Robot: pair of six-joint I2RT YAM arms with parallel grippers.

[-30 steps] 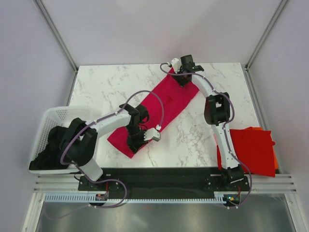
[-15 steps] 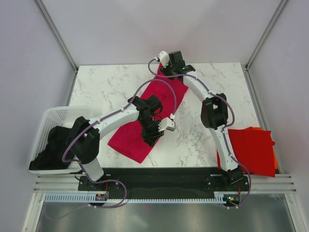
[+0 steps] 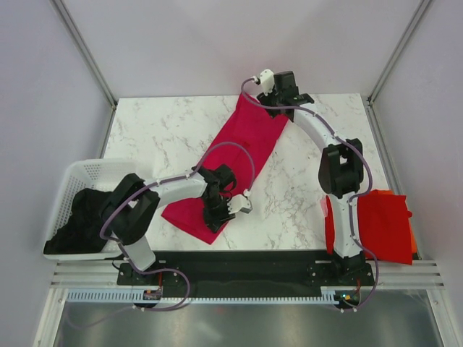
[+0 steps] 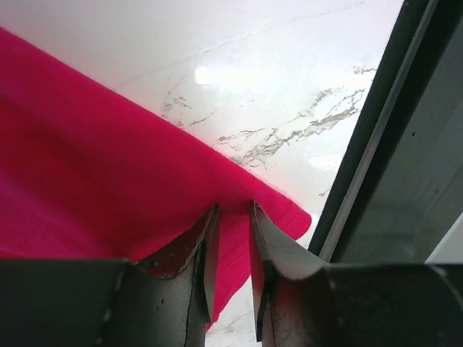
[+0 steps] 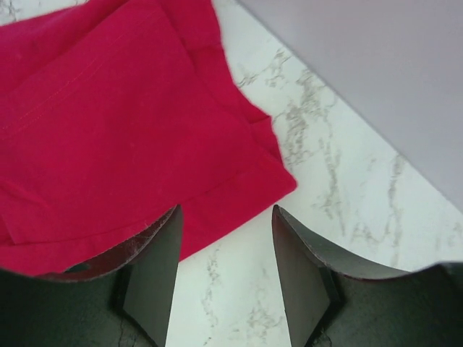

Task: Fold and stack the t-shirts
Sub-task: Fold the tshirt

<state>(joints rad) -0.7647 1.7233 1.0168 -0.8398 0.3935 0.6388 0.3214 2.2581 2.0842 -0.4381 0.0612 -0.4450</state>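
Observation:
The crimson-pink t-shirt (image 3: 242,152) lies folded into a long strip, slanting from the near left to the far middle of the marble table (image 3: 159,130). My left gripper (image 3: 219,210) sits low over its near end. In the left wrist view that gripper (image 4: 233,208) stands open by a narrow gap, its tips on the shirt's hem corner (image 4: 278,217), with flat cloth showing through the gap. My right gripper (image 3: 288,97) is at the far end. It (image 5: 226,211) stands open over bare marble beside the shirt's corner (image 5: 260,181), holding nothing.
A folded red t-shirt (image 3: 376,224) lies at the table's near right on an orange one (image 3: 412,235), under the right arm. A white basket (image 3: 79,173) with dark clothes (image 3: 76,224) hangs off the left edge. A black rail (image 4: 391,181) runs along the near edge.
The left gripper moved back toward the near left and opened. The right gripper swung left, then back right. The shirt now lies stretched longer, its far end nearer the back edge.

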